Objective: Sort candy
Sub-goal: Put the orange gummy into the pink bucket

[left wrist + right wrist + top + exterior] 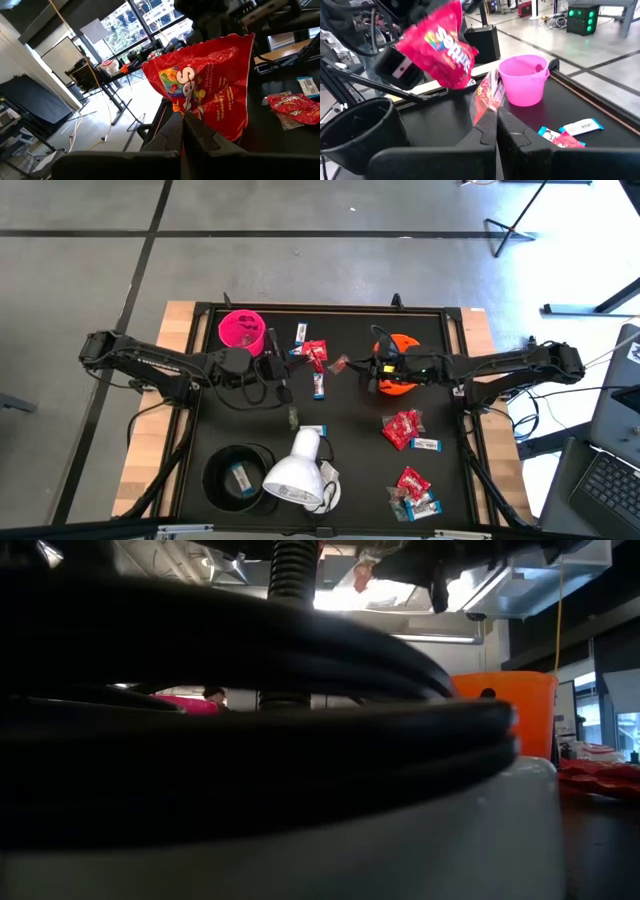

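Both sets of jaws were clamped on candy, so you had a packet in each. Your left gripper (pixel 186 122) had its fingers pinched together on the bottom edge of a red packet (pixel 207 82), held up off the table with the printed side facing the wrist camera. From the right wrist camera that same packet (pixel 436 45) hung in the air in front of the left arm. Your right gripper (pixel 496 117) was shut on a smaller crinkly red packet (pixel 487 95), gripped by its lower end so it stood up between the fingertips.

From above, the left gripper (pixel 275 370) sat just beside the pink cup (pixel 241 328), and the right gripper (pixel 362 367) reached out past the orange cup (pixel 402 363) toward the middle of the black tray (pixel 350 470).

The rest of the candy was still scattered: white-and-blue bars (pixel 301 333) and a red packet (pixel 316 353) between the two cups, more red packets (pixel 402 427) on the right side, another bunch (pixel 413 490) near the front right corner. One wrapped piece (pixel 240 478) lay inside the black cup (pixel 215 470), next to the white lamp head (pixel 296 472).
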Controlling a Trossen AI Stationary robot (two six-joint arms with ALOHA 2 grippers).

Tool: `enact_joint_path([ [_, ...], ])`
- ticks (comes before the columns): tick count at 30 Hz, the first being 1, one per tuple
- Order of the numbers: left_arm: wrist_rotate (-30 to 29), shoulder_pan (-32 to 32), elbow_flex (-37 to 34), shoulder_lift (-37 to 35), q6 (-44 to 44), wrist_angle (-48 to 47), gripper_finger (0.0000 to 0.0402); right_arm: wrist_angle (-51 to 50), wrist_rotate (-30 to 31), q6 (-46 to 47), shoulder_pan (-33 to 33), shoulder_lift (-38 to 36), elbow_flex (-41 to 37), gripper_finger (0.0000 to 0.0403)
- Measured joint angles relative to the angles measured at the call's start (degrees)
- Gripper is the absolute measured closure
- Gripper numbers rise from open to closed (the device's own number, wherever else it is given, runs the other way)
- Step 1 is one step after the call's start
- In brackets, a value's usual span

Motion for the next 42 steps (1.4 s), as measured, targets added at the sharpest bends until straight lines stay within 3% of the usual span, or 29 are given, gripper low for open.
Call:
enact_joint_path([
  [6, 2.2, 1.3, 0.1, -0.4, -1.8, -0.4, 0.0401, -2.1, 0.4, -0.4, 0.0, -4.4, 0.0, 0.0403],
  [15, 7.7, 5.2, 5.1, -0.4, -6.6, -9.9, 0.0401, -5.4, 1.7, -1.8, 0.0, -10.1, 0.0, 0.0403],
  [22, 14.2, 7.5, 8.0, -0.4, -7.1, -9.9, 0.0401, -6.4, 1.9, -3.3, 0.0, -14.7, 0.0, 0.0403],
  [29, 16.7, 8.5, 12.8, -0.4, -7.2, -10.1, 0.0401, -7.3, 2.1, -3.7, 0.0, -19.5, 0.0, 0.0403],
  [34, 17.8, 8.5, 15.0, -0.4, -7.2, -11.1, 0.0401, -9.4, 0.7, -1.8, 0.0, -17.6, -0.1, 0.0403],
  [42, 17.6, 8.9, 18.1, -0.4, -8.1, -16.4, 0.0401, -7.5, 0.3, -0.4, 0.1, -7.1, -0.7, 0.0403],
])
